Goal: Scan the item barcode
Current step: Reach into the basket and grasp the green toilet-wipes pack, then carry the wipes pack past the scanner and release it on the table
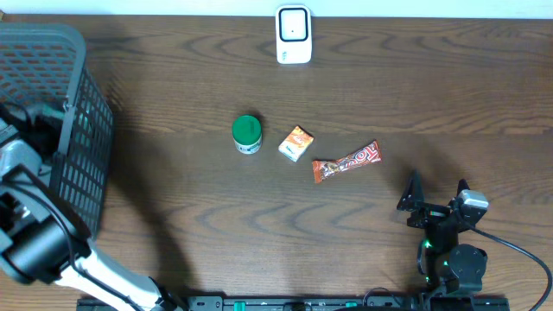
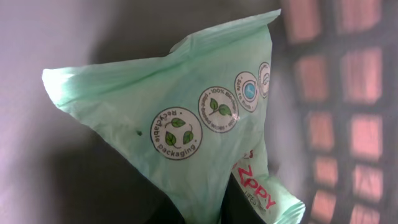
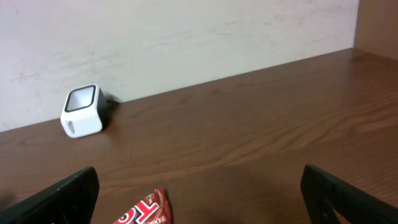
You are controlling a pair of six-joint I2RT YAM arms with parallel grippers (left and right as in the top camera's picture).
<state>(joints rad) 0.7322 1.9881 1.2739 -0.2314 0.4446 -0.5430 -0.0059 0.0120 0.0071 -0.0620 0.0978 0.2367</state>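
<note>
green pouch pinched in the left gripper, inside the basket

green pouch fills the left wrist view, close to the lens. the table is dark wood. one grey mesh basket stands at its left edge. the left arm rises from the near left corner and bends over the basket rim, with its wrist down inside. the left gripper is closed on the pouch's narrow lower end, and only dark slivers of its fingers show. the right arm sits low at the near right. the right gripper points toward the far edge, its fingers spread wide with nothing between them.

counted: two arms, one basket, one white scanner at the far edge, and one pouch. three loose items lie mid-table: a green-lidded tub, a small orange box and a red snack bar.

the pouch is inside the basket, with mesh wall showing at its right. in the left wrist view its long axis runs from the pinched bottom up to a wide sealed edge on top. a row of round printed badges climbs to the right, and red lettering sits near the bottom. no barcode shows on this face.
</note>
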